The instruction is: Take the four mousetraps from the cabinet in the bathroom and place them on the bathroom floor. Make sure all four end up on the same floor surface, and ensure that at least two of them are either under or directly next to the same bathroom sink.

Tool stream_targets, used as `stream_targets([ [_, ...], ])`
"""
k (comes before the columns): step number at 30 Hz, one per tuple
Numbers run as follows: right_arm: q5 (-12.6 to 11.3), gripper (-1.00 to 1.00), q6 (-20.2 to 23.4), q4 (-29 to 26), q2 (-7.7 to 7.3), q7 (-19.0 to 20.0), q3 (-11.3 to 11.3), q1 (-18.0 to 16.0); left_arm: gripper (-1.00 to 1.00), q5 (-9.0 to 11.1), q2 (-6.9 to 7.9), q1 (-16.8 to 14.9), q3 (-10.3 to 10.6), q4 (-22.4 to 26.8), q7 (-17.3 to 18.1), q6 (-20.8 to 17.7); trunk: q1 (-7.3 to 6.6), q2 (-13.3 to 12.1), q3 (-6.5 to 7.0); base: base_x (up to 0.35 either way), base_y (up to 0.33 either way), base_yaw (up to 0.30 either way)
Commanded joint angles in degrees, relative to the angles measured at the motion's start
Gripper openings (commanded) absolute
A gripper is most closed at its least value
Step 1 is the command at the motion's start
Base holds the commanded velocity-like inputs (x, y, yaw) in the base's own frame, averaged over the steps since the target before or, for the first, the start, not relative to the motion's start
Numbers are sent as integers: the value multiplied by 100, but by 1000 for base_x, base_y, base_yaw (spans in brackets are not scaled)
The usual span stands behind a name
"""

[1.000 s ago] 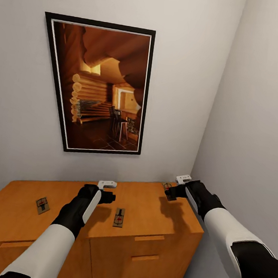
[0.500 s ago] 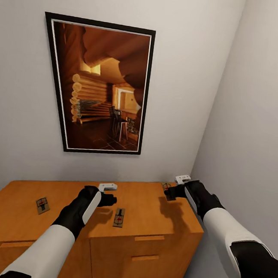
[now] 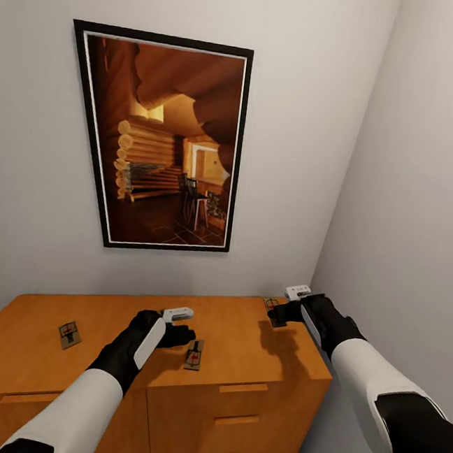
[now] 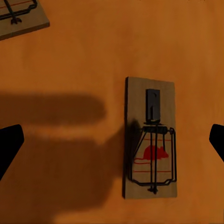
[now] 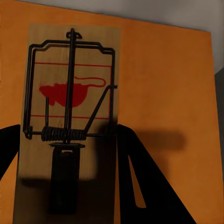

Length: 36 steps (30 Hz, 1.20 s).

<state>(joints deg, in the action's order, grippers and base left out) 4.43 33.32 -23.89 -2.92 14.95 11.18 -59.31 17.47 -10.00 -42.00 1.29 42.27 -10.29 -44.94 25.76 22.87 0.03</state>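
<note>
Head view: orange-brown cabinet [image 3: 255,342] stands in a corner under a framed picture [image 3: 162,142] of a log-cabin interior. Its drawers are shut; contents unseen. Four mousetraps lie flat on the cabinet's smooth top, none inside anything.

Left mousetrap [image 3: 68,334] sits well apart from both arms, toward the left end of the top. Middle mousetrap [image 3: 193,354] lies near the front edge, just beside the left gripper [image 3: 184,334]. Left wrist view: same trap [image 4: 150,138] lies between the two dark fingertips [image 4: 9,144], jaws spread wide and touching nothing; gripper shadow falls across the trap's near edge. Corner of another trap [image 4: 18,16] shows further off.

Right gripper [image 3: 276,312] hovers at the far right corner of the top, over the fourth mousetrap [image 3: 272,304]. Right wrist view: that trap [image 5: 70,126] is close under the fingers [image 5: 140,182], red mouse print and spring bar plain; jaws apart, one finger to each side, contact cannot be told.
</note>
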Motion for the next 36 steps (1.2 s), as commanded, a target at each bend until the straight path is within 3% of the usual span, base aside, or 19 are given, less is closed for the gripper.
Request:
stream_targets([
  [1,26,-100,26,-10,-4,36,16,1,100,64,0,-1,13,-19,-57,28,2,5,-3,0,0,0],
  [13,19,-100,26,-10,-5,35,14,0,100,41,0,-1,26,-149,-93,276,2,5,-3,0,0,0],
  [22,21,-100,26,-10,-7,65,0,2,100,56,0,-1,382,-166,-93,305,2,5,-3,0,0,0],
  [36,31,-100,26,-10,-7,87,15,-2,100,47,0,-1,423,-159,-179,310,2,5,-3,0,0,0],
])
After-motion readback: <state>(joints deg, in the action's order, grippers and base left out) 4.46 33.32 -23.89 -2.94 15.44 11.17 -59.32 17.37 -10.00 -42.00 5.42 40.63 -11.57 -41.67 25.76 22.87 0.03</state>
